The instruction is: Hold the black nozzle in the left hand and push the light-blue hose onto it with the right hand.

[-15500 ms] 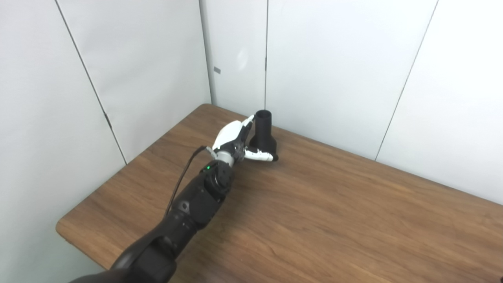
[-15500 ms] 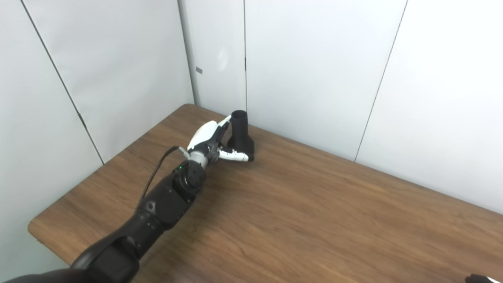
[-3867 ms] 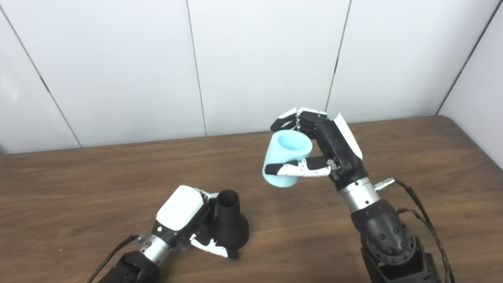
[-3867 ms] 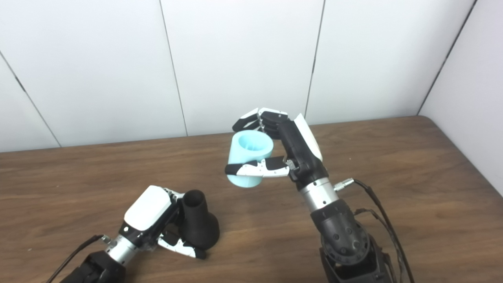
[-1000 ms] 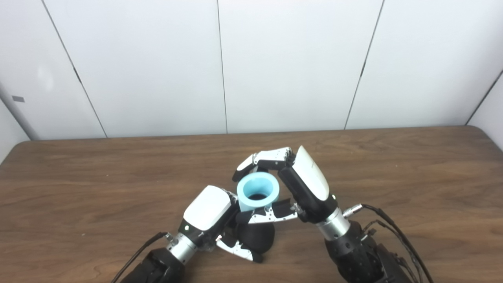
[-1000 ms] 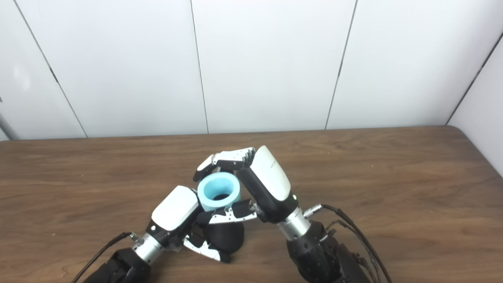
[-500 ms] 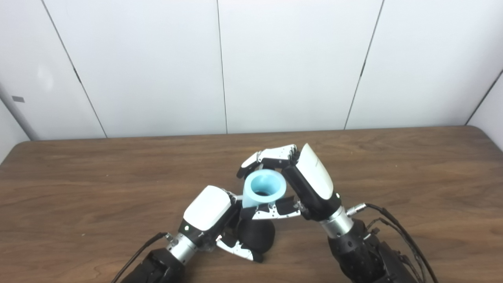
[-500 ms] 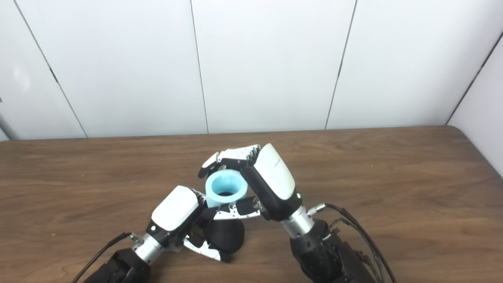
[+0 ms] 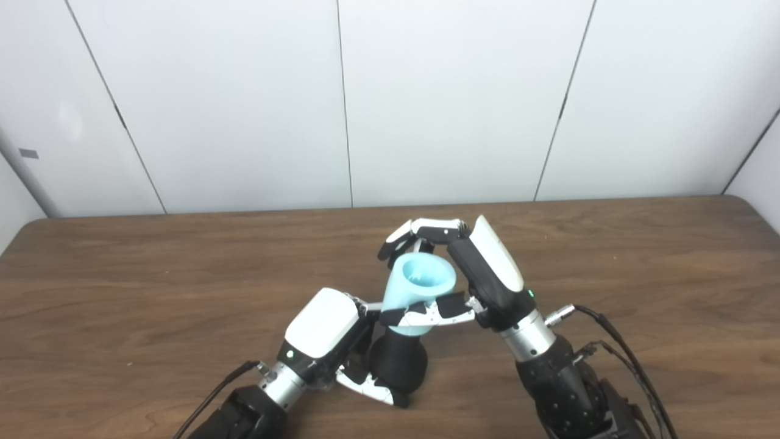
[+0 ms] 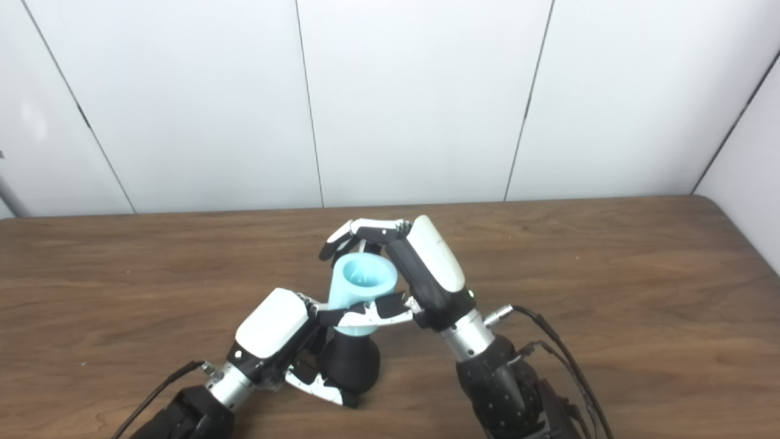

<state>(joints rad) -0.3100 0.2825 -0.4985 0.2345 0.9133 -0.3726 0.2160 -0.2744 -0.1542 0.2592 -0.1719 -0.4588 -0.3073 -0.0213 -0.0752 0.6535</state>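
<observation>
Unlabelled light-blue hose over black nozzle

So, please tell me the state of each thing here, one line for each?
black nozzle: upright on the table, gripped at its wide base.
light-blue hose: tilted, its lower end over the nozzle's neck.
left hand: shut on the nozzle.
right hand: shut on the hose.

Brown wood-grain bench, set against white wall panels. Black nozzle is seen standing on it near the front edge, wide base down.
</observation>
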